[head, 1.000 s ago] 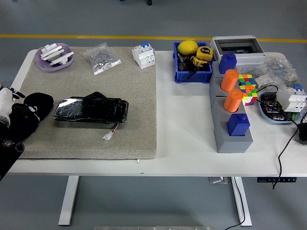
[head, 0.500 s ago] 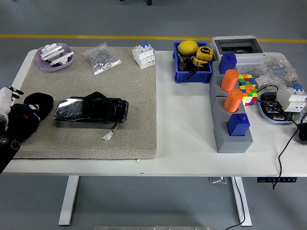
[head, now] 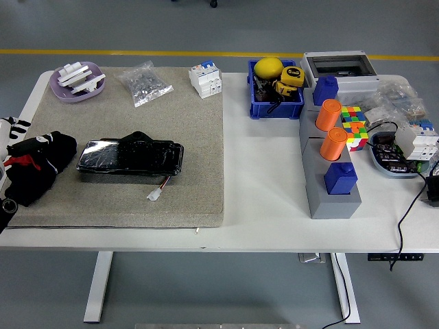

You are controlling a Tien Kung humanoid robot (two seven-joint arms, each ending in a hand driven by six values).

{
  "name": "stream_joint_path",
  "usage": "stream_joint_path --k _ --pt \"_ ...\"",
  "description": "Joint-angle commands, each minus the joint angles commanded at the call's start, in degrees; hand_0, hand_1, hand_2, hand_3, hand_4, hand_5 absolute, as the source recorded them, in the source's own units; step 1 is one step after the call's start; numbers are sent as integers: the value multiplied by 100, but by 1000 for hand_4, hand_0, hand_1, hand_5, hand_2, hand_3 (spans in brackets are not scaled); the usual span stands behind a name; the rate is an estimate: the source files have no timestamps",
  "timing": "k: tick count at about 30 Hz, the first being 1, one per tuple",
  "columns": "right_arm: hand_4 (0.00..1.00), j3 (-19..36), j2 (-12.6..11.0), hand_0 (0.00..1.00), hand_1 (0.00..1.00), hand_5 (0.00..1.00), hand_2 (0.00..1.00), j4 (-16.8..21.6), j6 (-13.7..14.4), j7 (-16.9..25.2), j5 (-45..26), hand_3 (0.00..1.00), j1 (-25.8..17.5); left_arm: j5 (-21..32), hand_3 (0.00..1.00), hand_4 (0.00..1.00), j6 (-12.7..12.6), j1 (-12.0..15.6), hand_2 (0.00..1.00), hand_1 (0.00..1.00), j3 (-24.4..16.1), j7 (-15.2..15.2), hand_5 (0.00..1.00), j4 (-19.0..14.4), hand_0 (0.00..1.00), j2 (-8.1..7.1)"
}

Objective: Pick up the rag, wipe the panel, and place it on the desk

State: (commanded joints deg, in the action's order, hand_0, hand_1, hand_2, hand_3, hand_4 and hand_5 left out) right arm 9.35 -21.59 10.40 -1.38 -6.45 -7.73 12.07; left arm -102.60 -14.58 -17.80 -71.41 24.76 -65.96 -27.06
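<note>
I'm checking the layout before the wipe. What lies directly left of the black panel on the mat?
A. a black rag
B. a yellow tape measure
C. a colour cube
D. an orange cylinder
A: the black rag sits bunched at the mat's left edge, just left of the black panel.

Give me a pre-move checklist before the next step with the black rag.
1. Black cloth rag lying on the mat's left edge, free of the panel: ok.
2. Left hand at the picture's left edge beside the rag; grasp on it: cannot tell.
3. Glossy black rectangular panel flat on the beige felt mat, top mostly bare: ok.
4. White connector on the panel's wire lies just in front of it, near the wiping path: not ok.
5. Right hand in view: not ok.
</note>
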Motion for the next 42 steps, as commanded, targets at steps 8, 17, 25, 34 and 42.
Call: stream_joint_path --k 8,17,25,34,42 --pt "998 -7 16 710 518 548 637 -2 7 -1 4 624 1 568 746 998 -378 287 753 739 -579 -522 754 -288 492 -20" --pt "998 37 8 711 518 546 637 -4 18 -24 89 623 0 2410 693 998 -434 566 672 688 -1068 -2419 774 -576 493 147" --pt "998 -40 44 711 518 546 637 -1 13 -6 83 623 -10 4306 692 983 877 875 677 688 -1433 -3547 713 -650 502 346" --pt "998 -426 36 712 519 546 637 13 -15 113 -269 622 2 6466 621 946 1741 1059 672 692 -1604 -3574 522 -1118 542 629" --pt "998 -799 104 711 519 546 637 46 -46 233 -534 623 -7 6884 605 943 1674 1059 641 685 -1640 -3552 494 -1342 540 1132"
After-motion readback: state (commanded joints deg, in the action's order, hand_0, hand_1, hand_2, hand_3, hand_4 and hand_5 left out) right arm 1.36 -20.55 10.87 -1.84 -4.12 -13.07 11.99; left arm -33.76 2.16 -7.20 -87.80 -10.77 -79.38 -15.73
